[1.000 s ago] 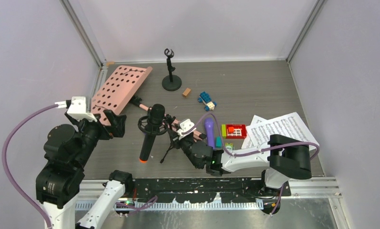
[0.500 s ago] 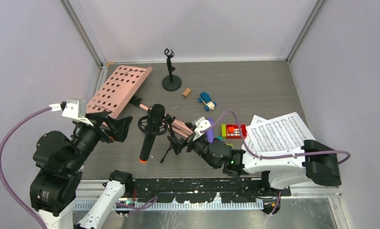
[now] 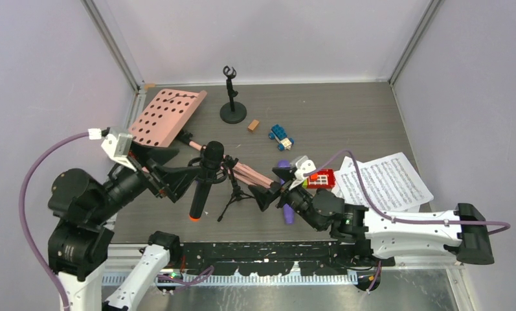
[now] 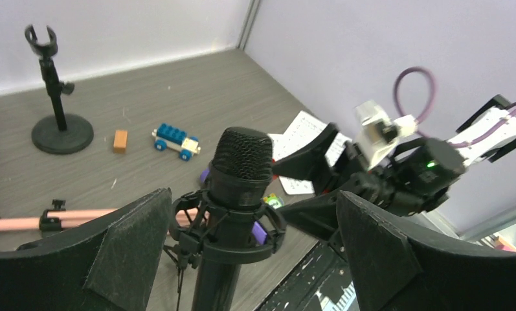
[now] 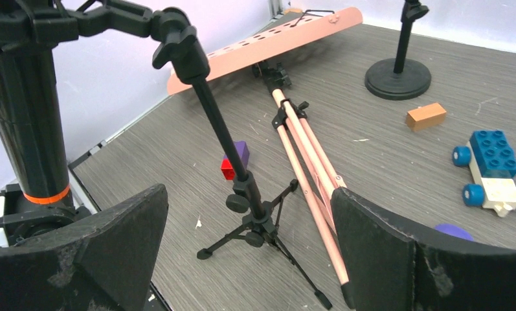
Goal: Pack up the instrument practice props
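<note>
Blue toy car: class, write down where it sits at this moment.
In the top view the blue toy car stands toward the back, near the middle, just right of the small brown brick and the round-based mic stand.

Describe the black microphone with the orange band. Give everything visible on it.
The black microphone is a slim, matte-black cylinder with a rounded mesh head and an orange band near its lower end. It stands roughly upright, head up, clamped in a ring-shaped shock mount whose arm joins a small black tripod stand beside it. The open left pincer frames it, a finger on each side, with no visible contact.
</note>
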`<state>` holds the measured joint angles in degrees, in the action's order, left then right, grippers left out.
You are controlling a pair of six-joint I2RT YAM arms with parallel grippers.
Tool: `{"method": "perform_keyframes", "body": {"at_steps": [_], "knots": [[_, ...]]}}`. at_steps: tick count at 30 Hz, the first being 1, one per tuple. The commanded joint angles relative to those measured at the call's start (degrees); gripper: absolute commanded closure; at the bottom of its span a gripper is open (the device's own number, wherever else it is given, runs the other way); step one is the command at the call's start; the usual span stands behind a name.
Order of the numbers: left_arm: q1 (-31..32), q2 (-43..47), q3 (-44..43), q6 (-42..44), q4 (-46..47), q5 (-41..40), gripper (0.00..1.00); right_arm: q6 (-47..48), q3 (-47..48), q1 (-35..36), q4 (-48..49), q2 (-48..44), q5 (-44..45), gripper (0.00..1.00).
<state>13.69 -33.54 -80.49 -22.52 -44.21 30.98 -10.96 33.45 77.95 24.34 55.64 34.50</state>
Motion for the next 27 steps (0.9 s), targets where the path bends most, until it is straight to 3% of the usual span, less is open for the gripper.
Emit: {"method": "perform_keyframes", "body": {"at_steps": [1, 27], "knots": [[-0.38, -2.15, 3.07, 2.01, 0.53, 0.63, 0.00, -2.29, -0.10, 0.18, -2.92, -5.23, 2.38, 0.00], [-0.42, -4.08, 8.72, 6.93, -2.50, 6.93, 0.00, -3.85, -1.64, 0.14, -1.50, -4.01, 2.23, 0.00]]}}
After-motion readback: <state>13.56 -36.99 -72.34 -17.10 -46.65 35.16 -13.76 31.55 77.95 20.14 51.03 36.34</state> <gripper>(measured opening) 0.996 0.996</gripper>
